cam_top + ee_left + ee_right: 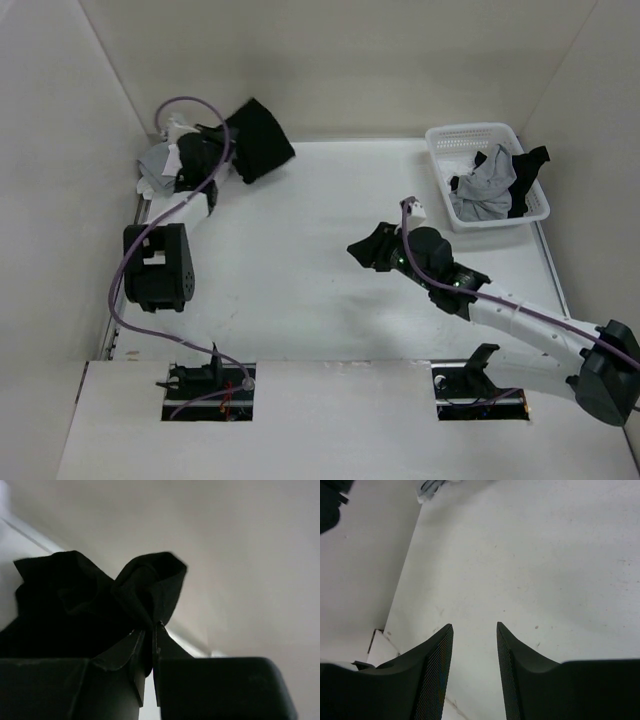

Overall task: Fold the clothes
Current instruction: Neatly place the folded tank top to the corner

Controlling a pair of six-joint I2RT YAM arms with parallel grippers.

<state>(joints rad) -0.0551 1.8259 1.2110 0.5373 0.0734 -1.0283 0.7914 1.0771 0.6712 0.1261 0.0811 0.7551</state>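
One black top (258, 140), soft matte fabric bunched into rounded folds, is held up in the air near the table's far-left corner, and your left gripper (152, 627) is pinched tight on a fold of it. A grey top (485, 185) lies crumpled in the white slotted basket (470, 131) (black cloth drapes over its rim). Your right gripper (474, 630), its ribbed pads parted, hangs over the white table (300, 220).

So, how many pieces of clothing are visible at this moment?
4. The left gripper holds a black top at far left; a grey cloth lies beside that arm; a grey garment and a black garment lie in the white basket. Others may be hidden.
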